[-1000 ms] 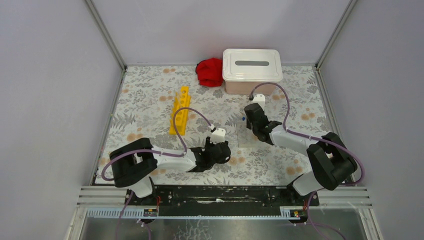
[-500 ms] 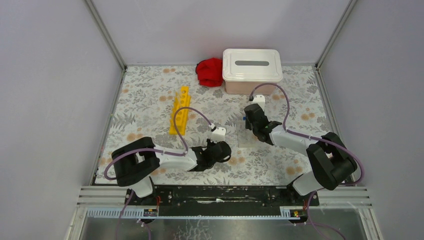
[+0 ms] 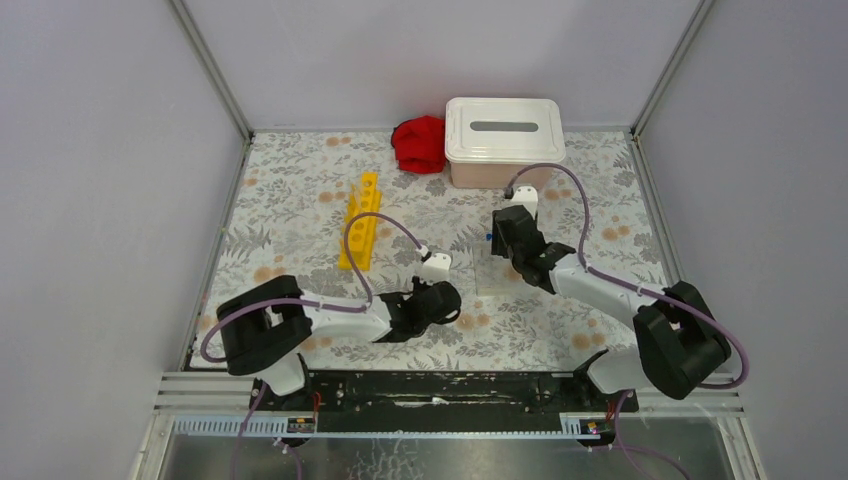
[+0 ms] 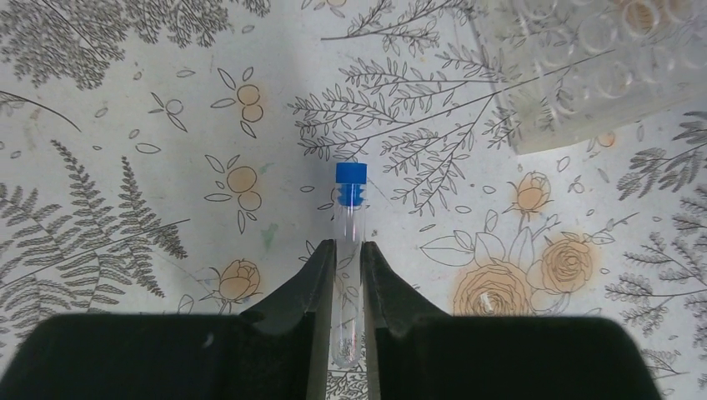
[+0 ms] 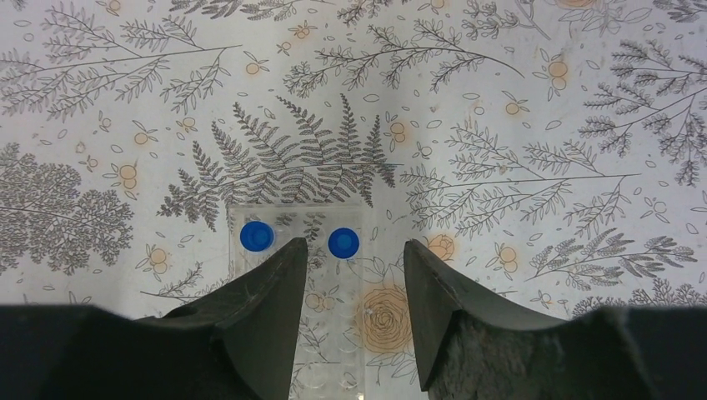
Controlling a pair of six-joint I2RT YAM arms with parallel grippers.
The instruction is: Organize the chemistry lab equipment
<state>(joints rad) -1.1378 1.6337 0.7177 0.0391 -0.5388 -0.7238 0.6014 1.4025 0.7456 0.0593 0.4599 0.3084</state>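
Left wrist: left claw (image 4: 343, 250) clamps the blue-capped tube (image 4: 350, 204), which juts out ahead.

Clear glossy tube (image 4: 348, 225), blue plastic cap (image 4: 351, 182), transp. plastic rack (image 4: 584, 67), matt blk fingers (image 4: 313, 283)

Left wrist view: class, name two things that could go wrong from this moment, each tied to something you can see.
1. The left claw pinches the blue-capped tube on its smooth clear wall, cap end sticking out; it may slip or pivot when moved.
2. The right claw hangs open over the clear rack holding two seated tubes; if both arms work there, they might collide or knock those tubes.
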